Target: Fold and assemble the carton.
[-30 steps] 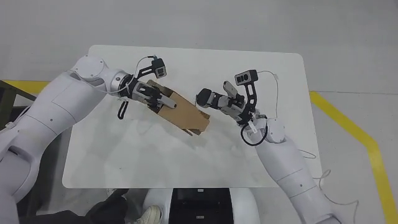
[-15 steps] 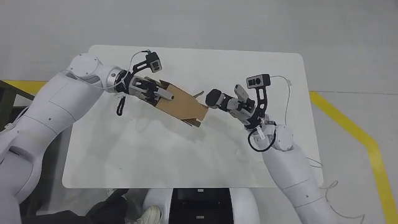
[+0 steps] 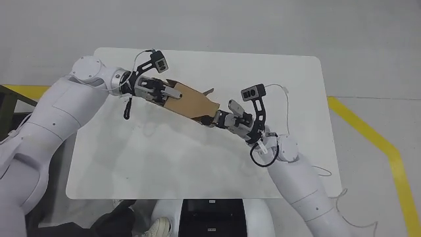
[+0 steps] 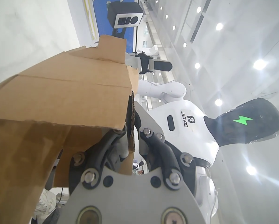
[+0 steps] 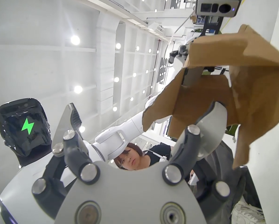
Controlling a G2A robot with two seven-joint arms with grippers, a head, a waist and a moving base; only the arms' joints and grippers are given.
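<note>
The carton point(image 3: 191, 102), toward the far edge of the tabletop point(image 3: 289, 164), looks already a tube. The left gripper point(image 4: 131, 120) is clamped on its wall; the right gripper point(image 5: 141, 117), jaws apart, meets the end flaps point(image 5: 246, 108), not yet folded.

Left gripper point(image 4: 132, 120) clamped, right gripper point(image 5: 143, 110) (fingers point(image 5: 70, 120)) spread

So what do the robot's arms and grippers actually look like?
The left arm and right arm are smooth, rounded white shells, black at the wrists. Each wrist carries a small boxy camera on a black bracket, with a thin cable looping nearby. The left gripper and right gripper each have a grey metal plate with screws, black linkages and two pale fingers.
</note>
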